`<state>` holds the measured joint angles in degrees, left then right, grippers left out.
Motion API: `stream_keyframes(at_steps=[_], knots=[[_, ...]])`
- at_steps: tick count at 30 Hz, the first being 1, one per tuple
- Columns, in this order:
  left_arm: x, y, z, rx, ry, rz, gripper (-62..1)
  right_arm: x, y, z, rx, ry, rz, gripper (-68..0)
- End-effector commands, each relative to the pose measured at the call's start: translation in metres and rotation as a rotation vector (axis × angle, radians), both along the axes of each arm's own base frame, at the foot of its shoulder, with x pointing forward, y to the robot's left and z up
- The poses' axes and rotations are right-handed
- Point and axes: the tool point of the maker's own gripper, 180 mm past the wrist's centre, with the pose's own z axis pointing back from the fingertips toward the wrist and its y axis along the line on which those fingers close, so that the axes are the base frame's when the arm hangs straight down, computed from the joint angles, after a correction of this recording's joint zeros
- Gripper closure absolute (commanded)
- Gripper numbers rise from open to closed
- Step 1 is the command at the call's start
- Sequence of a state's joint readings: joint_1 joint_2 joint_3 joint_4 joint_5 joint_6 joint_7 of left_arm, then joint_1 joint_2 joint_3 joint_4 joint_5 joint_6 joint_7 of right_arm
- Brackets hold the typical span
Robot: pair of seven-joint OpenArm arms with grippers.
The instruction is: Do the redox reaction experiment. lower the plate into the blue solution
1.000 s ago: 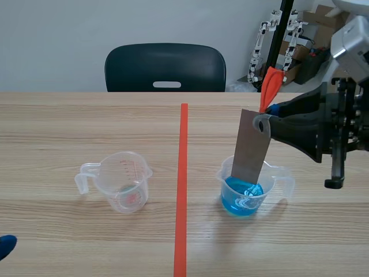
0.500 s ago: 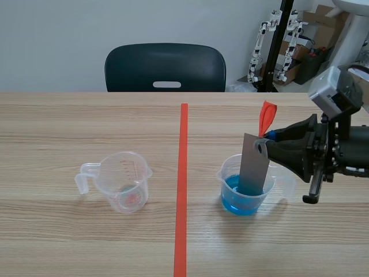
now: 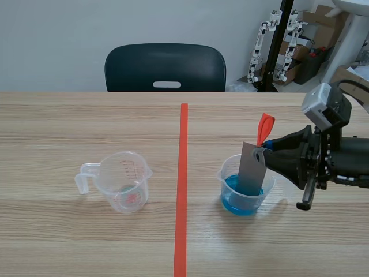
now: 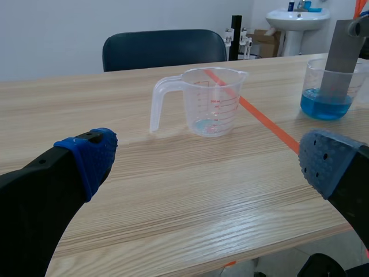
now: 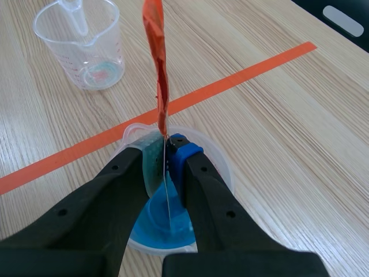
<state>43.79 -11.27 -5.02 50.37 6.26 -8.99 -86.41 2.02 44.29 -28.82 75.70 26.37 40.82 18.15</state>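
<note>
Plate [image 3: 252, 169] now lower in blue solution [image 3: 237, 203], right end effector [image 3: 268, 149] clenched on it, left end effector [image 4: 209, 161] released, empty cup [image 3: 125, 182] apart.

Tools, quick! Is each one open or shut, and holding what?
Left tool: open, holding nothing.
Right tool: shut on the grey plate, which dips into the blue solution.
</note>
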Motion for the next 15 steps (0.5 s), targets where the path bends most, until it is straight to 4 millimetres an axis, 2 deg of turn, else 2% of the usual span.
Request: stream_keyframes(at_steps=[1,15], knots=[[-0.0006,-0.0045,0.0060,-0.006,-0.028,-0.022,-62.3,0.0105,-0.0047,0.0160,0.010,-0.047,-0.012,-0.6],[0.0007,-0.0056,0.0089,0.007,-0.054,-0.027,-62.3,0.0100,-0.0050,0.0146,-0.001,-0.049,-0.008,-0.6]])
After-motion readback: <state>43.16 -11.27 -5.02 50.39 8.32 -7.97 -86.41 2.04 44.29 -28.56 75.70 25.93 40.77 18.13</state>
